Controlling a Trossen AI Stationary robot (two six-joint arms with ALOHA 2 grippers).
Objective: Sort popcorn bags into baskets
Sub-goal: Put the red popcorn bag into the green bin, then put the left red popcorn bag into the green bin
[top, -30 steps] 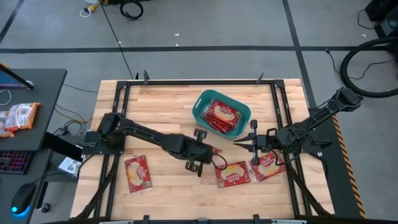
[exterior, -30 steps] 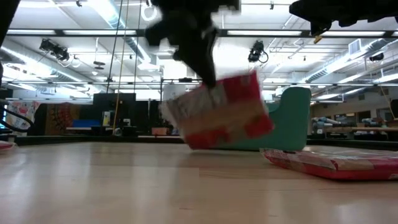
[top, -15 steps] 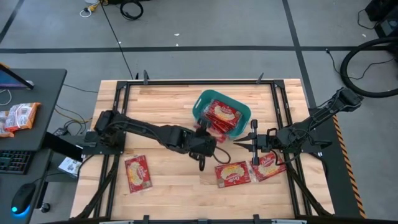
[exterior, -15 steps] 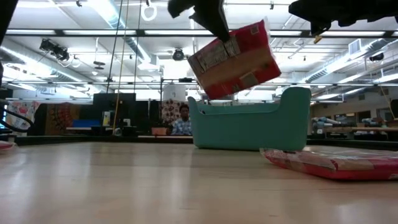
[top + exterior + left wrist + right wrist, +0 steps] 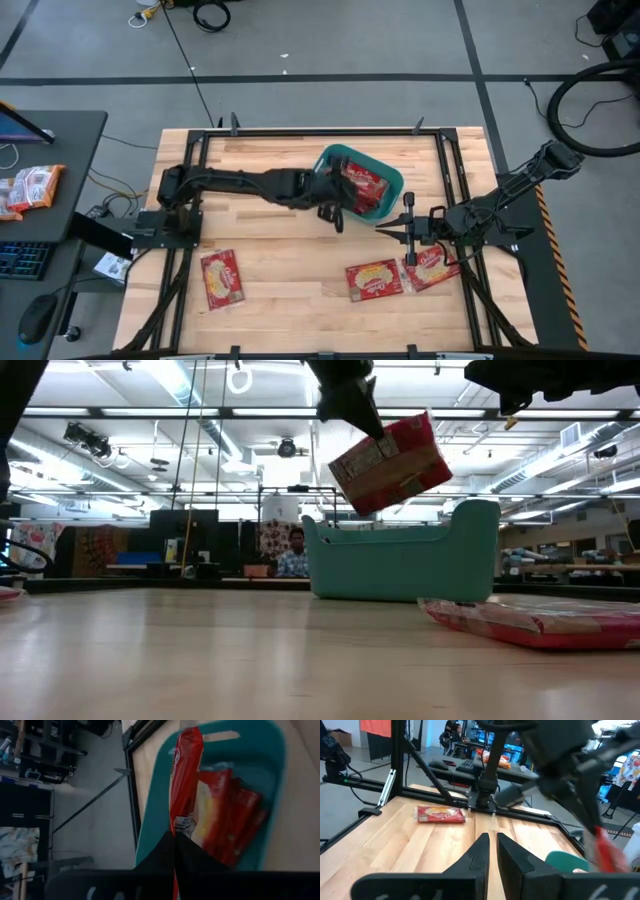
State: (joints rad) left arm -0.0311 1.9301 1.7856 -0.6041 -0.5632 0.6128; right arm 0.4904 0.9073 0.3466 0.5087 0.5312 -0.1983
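My left gripper point(image 5: 338, 208) point(image 5: 360, 410) is shut on one red popcorn bag point(image 5: 392, 465) point(image 5: 183, 780), high over the near-left rim of the teal basket point(image 5: 324, 163) point(image 5: 400, 565). Several more red bags point(image 5: 366, 186) point(image 5: 232, 820) lie inside the basket. Three bags lie flat on the wood: one near left point(image 5: 222, 278), one near the middle point(image 5: 375, 279), and one point(image 5: 432, 270) partly under the right arm. My right gripper point(image 5: 381, 229) point(image 5: 491, 842) hovers level to the right of the basket, fingers all but together, nothing between them. My left gripper pinches the middle of one long edge of the bag point(image 5: 182, 826) between its two fingers. It comes slanting down from the table's left. The bag sticks out beyond the fingertips, tilted and hanging lower at its free edge point(image 5: 425, 470), clear of the basket and table.
The table's black frame rails point(image 5: 300, 132) run along its edges. A side desk at the left holds more packets point(image 5: 30, 188). A person point(image 5: 295, 550) shows in the room behind. Bare wood lies between the near-left bag and the middle one.
My left gripper has carried the bag up from just above the table's near middle and toward the far edge, to the basket's near-left rim, turning its wrist as it went. The bag now hangs higher, over the basket. My right arm has kept still.
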